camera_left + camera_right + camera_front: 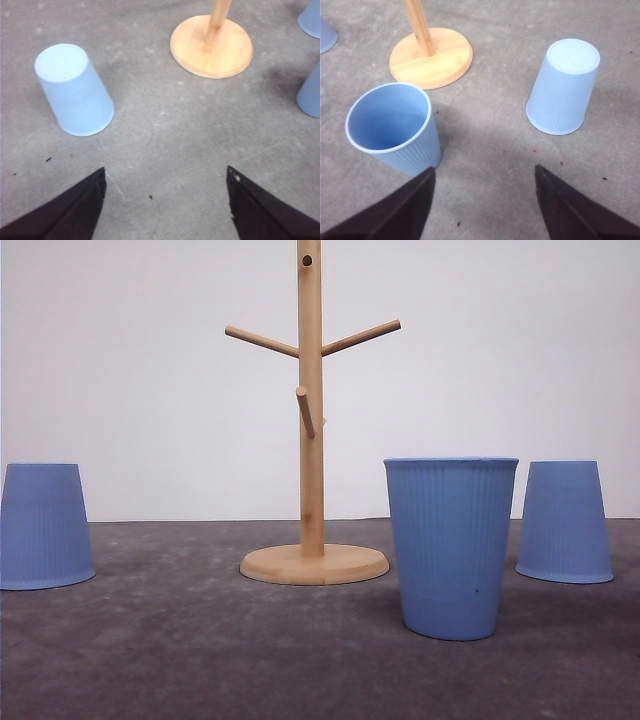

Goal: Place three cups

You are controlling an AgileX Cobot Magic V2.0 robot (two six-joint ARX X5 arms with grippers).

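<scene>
— Blue, ribbed, handleless: 3 cups on the grey mat. Where exactly?

— In the front view 1 upright cup [451, 545] stands mouth-up, nearest the camera and right of centre. 1 inverted cup [565, 522] sits further back at the right, and another inverted cup [44, 526] sits at the far left edge. Between them stands a wooden cup tree [311, 410] with 3 bare pegs on a round base.

— So what step is this?

— The very start, I'd judge — no cup is on a peg and nothing is held. The left gripper [166, 187] hangs with its fingers spread wide over bare mat, near the left-hand cup [75, 90]. The right gripper [484, 185] is likewise spread and empty, just beside the mouth-up cup [395, 127], with the other cup [565, 86] a little further off.

— Next move?

— Probably a side grasp on 1 tumbler; the walls taper, so the grip must sit square or it may slip.

— Room?

— Plenty of open mat before each gripper. The upright cup stands near the tree's base — mind that, and the left cup near the frame's edge.
</scene>
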